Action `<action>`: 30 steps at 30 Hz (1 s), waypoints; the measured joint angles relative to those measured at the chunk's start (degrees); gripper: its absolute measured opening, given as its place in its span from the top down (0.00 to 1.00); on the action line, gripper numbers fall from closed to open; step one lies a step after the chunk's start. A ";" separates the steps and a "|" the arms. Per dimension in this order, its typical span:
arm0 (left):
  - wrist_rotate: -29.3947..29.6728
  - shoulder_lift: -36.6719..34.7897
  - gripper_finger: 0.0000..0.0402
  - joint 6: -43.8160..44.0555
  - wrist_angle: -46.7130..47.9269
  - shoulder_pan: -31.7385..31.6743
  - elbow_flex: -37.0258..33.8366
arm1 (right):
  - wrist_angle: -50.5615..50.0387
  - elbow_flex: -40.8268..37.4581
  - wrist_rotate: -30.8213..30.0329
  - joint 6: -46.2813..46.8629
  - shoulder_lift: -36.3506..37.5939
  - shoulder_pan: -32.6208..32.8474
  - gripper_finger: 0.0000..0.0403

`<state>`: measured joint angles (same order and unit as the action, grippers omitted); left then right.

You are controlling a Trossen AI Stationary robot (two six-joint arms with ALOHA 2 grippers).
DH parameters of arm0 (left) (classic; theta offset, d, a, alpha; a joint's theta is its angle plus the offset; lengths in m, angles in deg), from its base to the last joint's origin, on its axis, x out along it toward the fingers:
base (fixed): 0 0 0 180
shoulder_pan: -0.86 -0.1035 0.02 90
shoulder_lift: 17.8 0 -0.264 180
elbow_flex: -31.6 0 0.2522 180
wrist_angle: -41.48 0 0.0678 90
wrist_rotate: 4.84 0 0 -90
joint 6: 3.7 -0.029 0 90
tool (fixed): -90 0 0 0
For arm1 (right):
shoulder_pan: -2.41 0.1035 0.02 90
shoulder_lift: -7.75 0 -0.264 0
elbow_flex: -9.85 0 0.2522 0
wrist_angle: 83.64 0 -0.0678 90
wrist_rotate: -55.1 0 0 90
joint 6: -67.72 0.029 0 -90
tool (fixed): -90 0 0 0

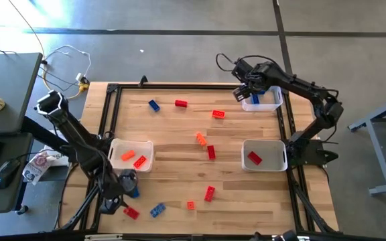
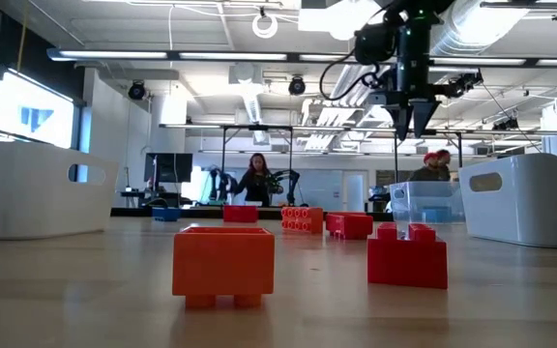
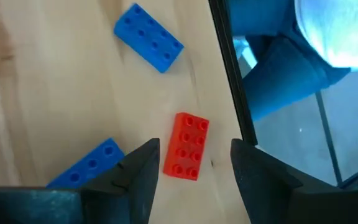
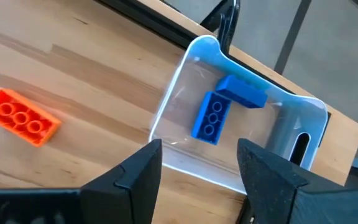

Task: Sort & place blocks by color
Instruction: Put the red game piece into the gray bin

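Note:
My left gripper is open at the table's near left. In its wrist view a red block lies flat on the table between and beyond its fingertips, untouched. One blue block lies beside one finger and another blue block farther off. My right gripper is open and empty above the far-right tray. That tray holds two blue blocks. Other red, orange and blue blocks lie loose on the table.
A white tray at the left holds an orange block and a red one. A white tray at the right holds a red block. Loose blocks lie mid-table and at the far side. The table's black frame runs close by.

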<state>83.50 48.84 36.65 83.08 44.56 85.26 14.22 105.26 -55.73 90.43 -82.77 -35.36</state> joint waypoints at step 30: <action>4.52 15.18 0.54 10.50 -8.38 8.55 0.02 | -1.89 0.00 4.59 4.30 -0.09 5.33 0.52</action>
<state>88.01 64.02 47.15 74.70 53.11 85.28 12.34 105.26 -51.14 94.73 -82.86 -30.04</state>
